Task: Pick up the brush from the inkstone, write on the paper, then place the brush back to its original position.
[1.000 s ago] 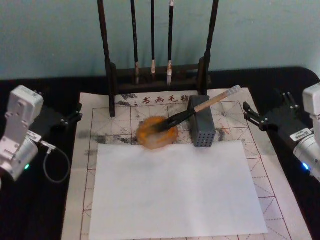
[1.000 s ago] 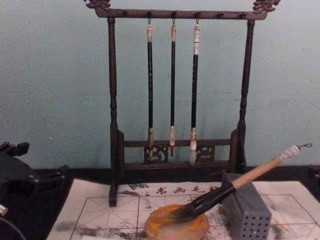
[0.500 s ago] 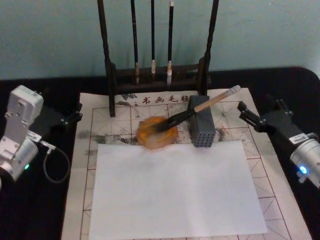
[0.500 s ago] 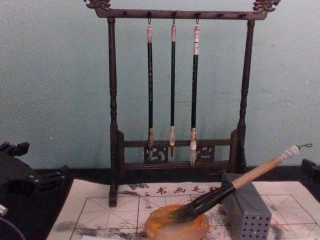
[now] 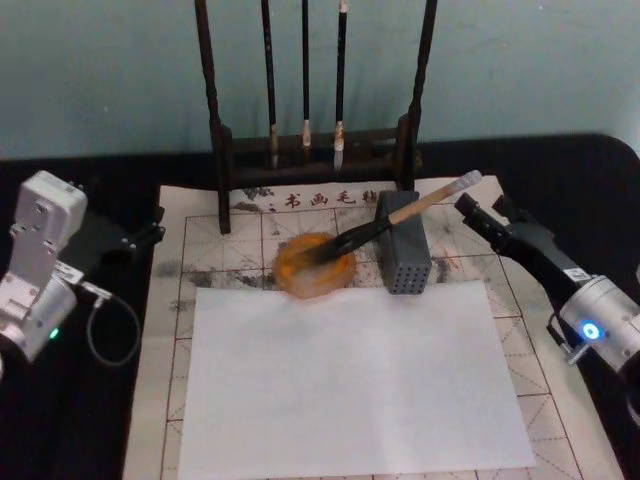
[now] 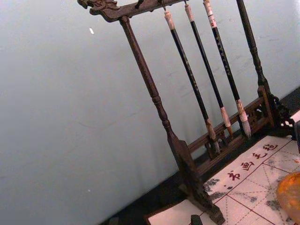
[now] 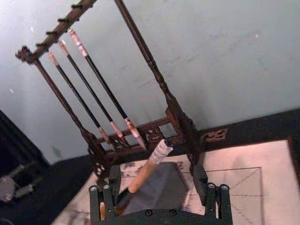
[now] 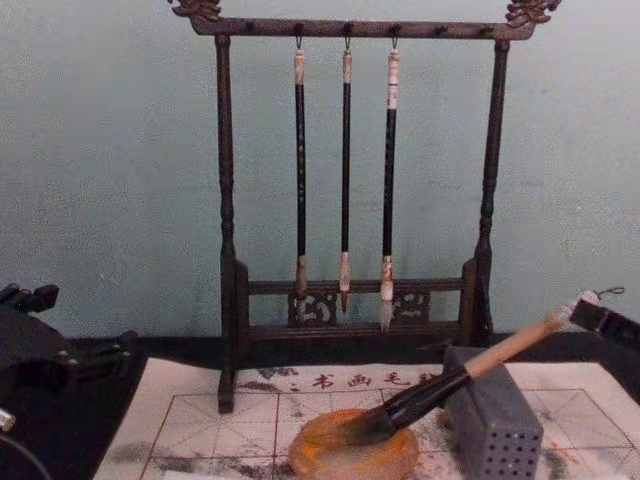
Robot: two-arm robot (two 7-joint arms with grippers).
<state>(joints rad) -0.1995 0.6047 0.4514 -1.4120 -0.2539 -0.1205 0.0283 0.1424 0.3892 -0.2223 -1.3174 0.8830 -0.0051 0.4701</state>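
Right gripper spread | just beside brush end cap | bristles in inkstone | left gripper parked at table's left

At the worktop's left edge, the left arm shows a white boxy housing over a silver cylindrical wrist with a green light and a looped light grey cable; its left gripper is matte black. At the right edge, the right arm has a silver, blue-lit wrist. The black right gripper has plain black fingertips.
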